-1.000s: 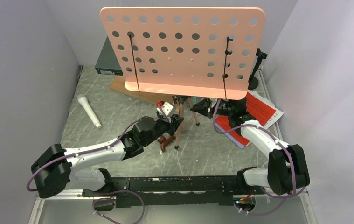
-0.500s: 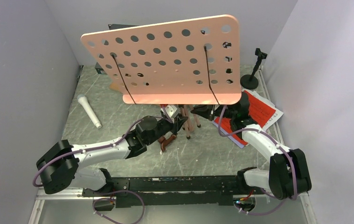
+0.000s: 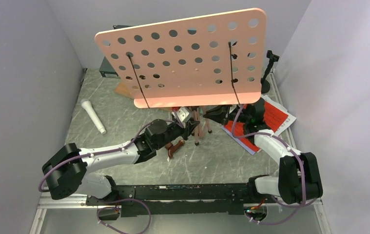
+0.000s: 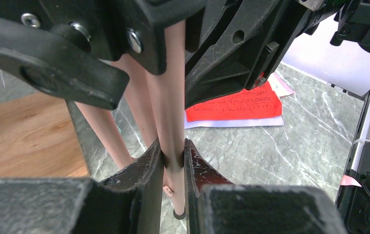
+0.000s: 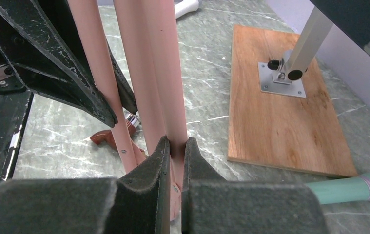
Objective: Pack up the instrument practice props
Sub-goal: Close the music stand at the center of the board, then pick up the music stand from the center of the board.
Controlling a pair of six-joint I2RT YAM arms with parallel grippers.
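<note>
Top view: the pink perforated music desk stands tilted above mid-table, with the left gripper and right gripper meeting at its tripod legs.

Left wrist view: the jaws are nearly closed, pinching a pink leg.

Right wrist view: the jaws are pressed tight around a pink leg.

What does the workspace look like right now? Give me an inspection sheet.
Surface: grey marbled table.
Job's things: pink music desk tilted on pink legs; white microphone left; red sheet pages right; black mic mount far right; mint microphone near wooden board.
Clutter: wooden board, dark grey box, brown piece.
Grippers: left tool shut on one leg; right tool shut on another.
Cables: purple cables along both arms.
Surroundings: pale walls on three sides.
</note>
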